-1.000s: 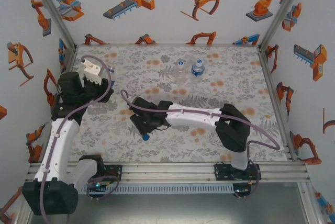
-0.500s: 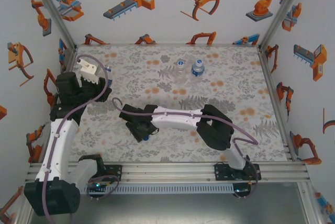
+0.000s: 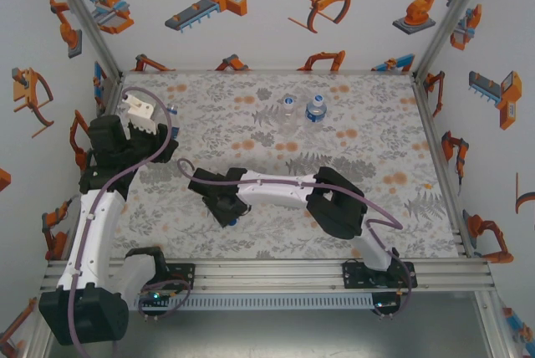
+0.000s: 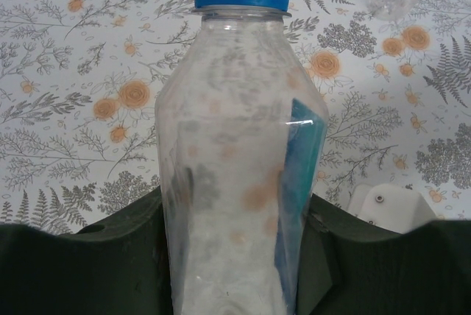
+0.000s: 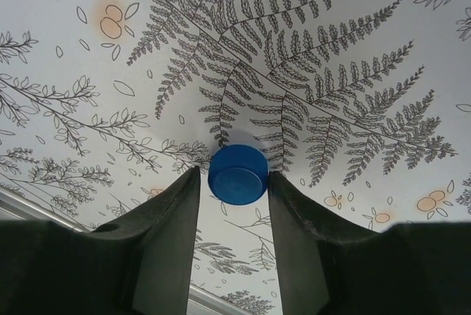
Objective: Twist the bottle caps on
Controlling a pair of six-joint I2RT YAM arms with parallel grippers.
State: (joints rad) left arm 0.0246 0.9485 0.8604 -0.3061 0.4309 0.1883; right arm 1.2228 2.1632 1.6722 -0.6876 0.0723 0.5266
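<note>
A clear bottle (image 4: 234, 138) is held clamped in the closed left pincer (image 4: 235, 227) above the tabletop's (image 3: 376, 145) left rear, while a blue cap (image 5: 238, 175) lying nearer the front is closely flanked by the right pincer (image 5: 234, 172), though whether it is gripped cannot be told.

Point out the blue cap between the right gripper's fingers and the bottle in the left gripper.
blue cap (image 5: 237, 175), right wrist view, middle of the cap.
bottle (image 4: 228, 182), left wrist view, on its clear body.
</note>
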